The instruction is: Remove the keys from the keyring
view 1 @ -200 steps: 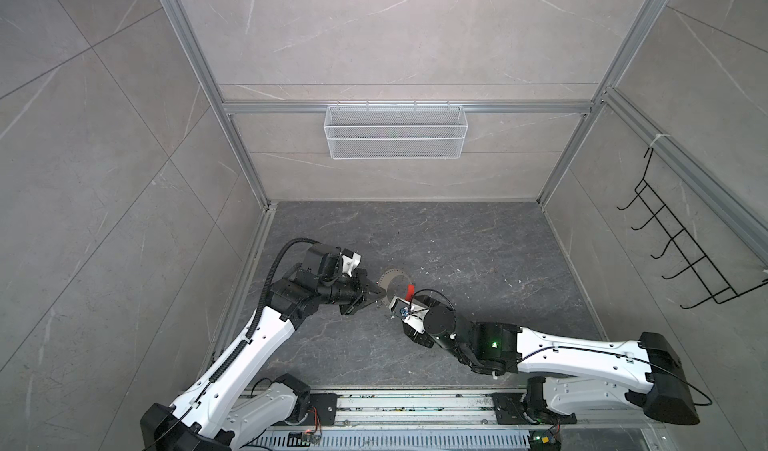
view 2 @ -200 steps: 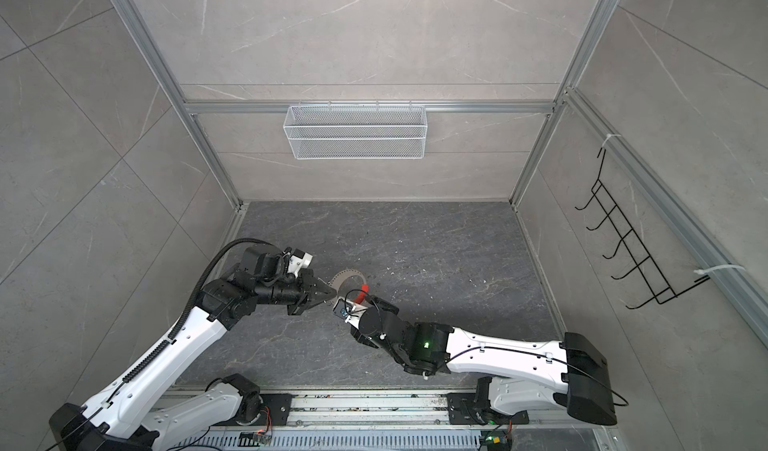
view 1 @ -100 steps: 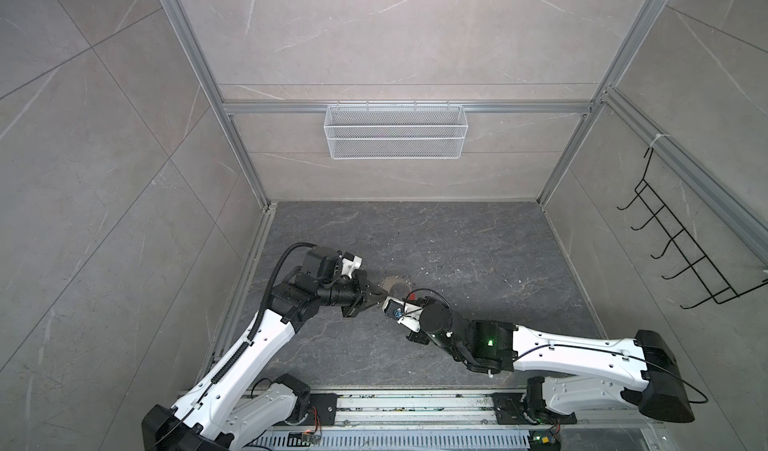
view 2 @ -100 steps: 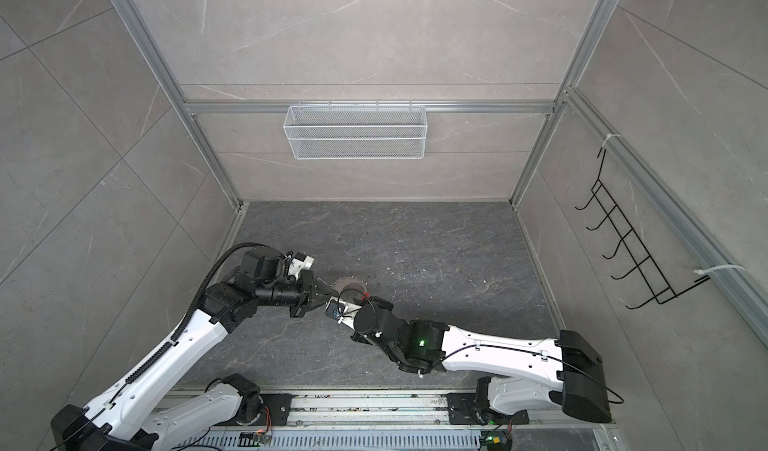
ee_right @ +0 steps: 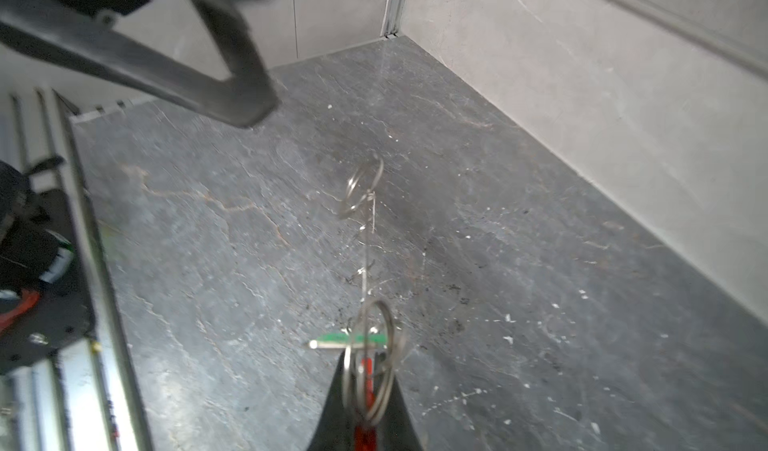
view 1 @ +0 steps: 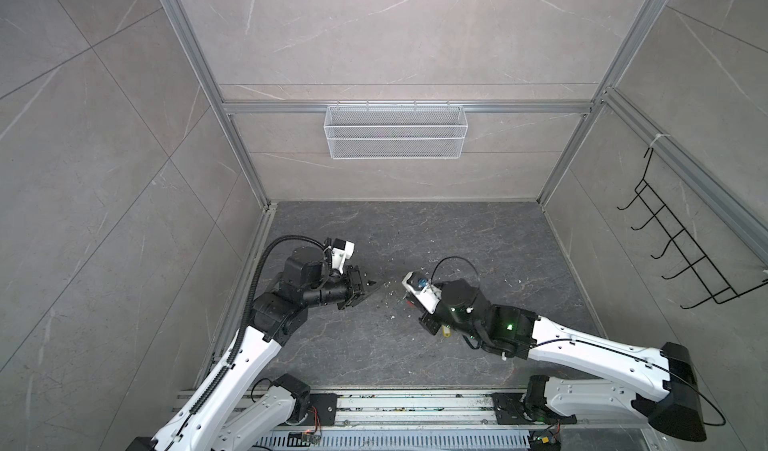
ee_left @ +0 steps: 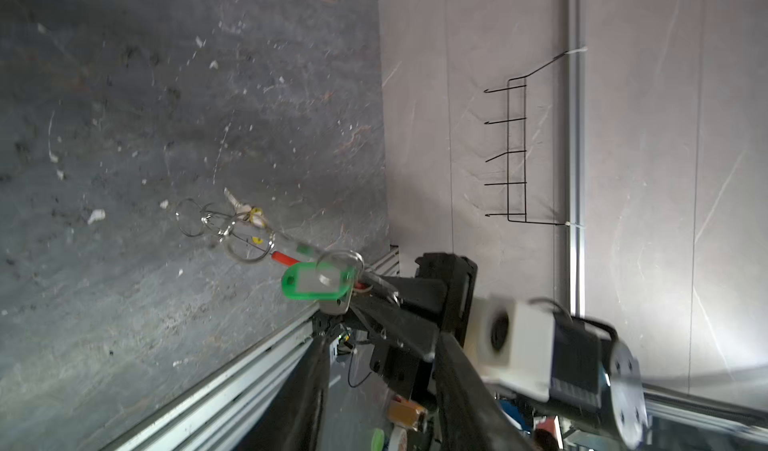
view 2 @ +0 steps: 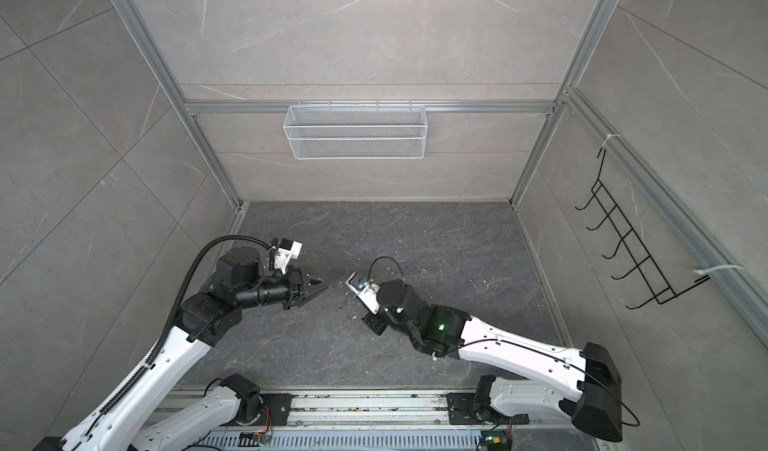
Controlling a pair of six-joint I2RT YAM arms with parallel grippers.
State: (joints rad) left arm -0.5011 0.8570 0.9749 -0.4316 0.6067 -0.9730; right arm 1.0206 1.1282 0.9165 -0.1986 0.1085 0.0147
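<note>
Clamps the keyring (ee_right: 365, 258) by its red sleeve (ee_left: 284, 258) in the right pincer (ee_right: 365, 370), green-tagged key threaded on it and yellow-tagged key on the floor; holds the left pincer (view 2: 318, 289) parted, empty, apart.

Pale grey tiled walls (view 1: 395, 33) are enclosing a dark stone floor (view 1: 415, 228), a white mesh basket (view 1: 395, 131) and black hook rack (view 1: 683, 233) hanging.
</note>
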